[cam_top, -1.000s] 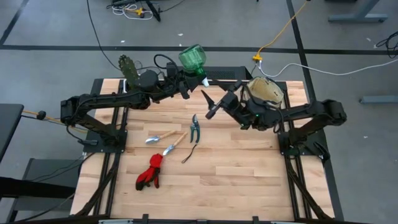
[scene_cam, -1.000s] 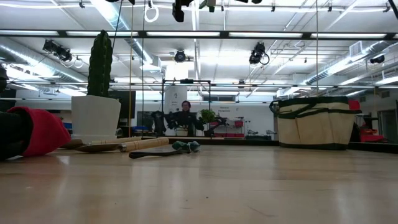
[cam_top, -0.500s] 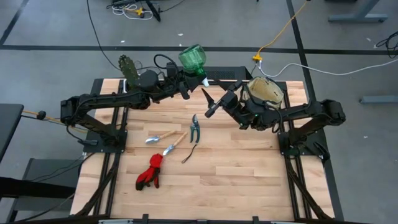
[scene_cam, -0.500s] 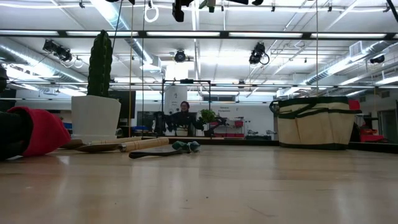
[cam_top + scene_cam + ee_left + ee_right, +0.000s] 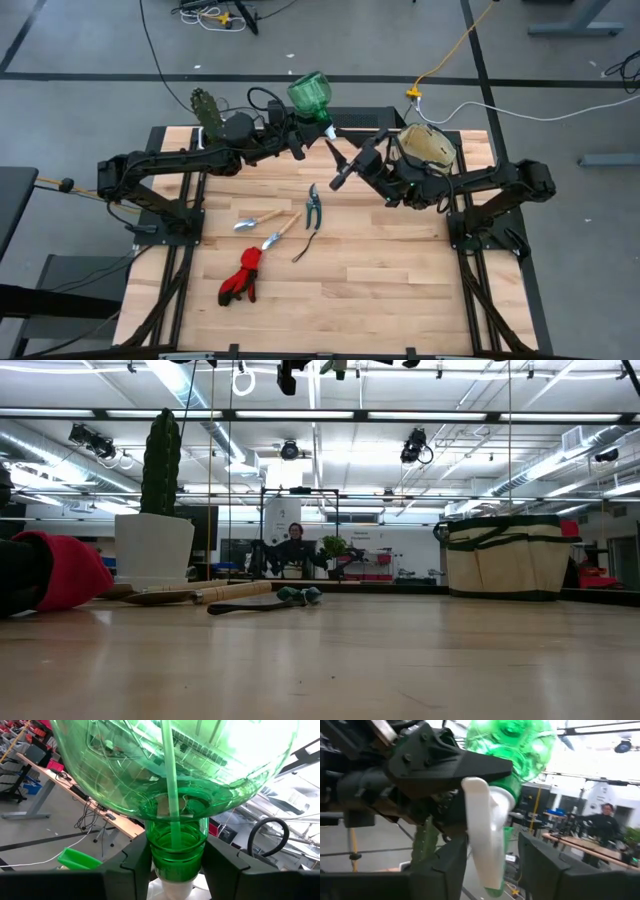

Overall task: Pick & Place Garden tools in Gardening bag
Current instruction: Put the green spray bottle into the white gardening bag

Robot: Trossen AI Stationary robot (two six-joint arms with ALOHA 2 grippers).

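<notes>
Left hand (image 5: pixel 300 131): clamped on the neck of the green sprayer (image 5: pixel 311 95), held up off the surface near the back edge. Left wrist view shows its two dark fingers (image 5: pixel 135 865) pressed on either side of the green neck, with the translucent bottle (image 5: pixel 170 765) bulging out past them and the dip tube running through the middle.

Right hand (image 5: pixel 334 160): right at the sprayer's white nozzle end, fingers apart on either side of it. Right wrist view has the white trigger/nozzle (image 5: pixel 482 832) sitting in the gap between the fingers (image 5: pixel 540 860); can't tell whether they touch it. Left hand's dark body (image 5: pixel 435 765) is directly ahead, gripping above the white part.

Gardening bag (image 5: pixel 427 148): back right of the surface, just behind the right arm's wrist, upright, mouth open. Low view shows it beige with dark green trim (image 5: pixel 506 556).

Rest of the tools lie mid-surface, untouched:
- pruning shears (image 5: pixel 313 205), nearest the hands
- dark cord (image 5: pixel 306 245) just beside the shears
- two wooden-handled tools (image 5: pixel 270 225) side by side, metal heads pointing left
- red gloves (image 5: pixel 240 277) toward the front edge

Cactus pot (image 5: pixel 207 110) at the back left corner, next to the left arm.

A person (image 5: pixel 295 547) is at a desk far back in the room.
</notes>
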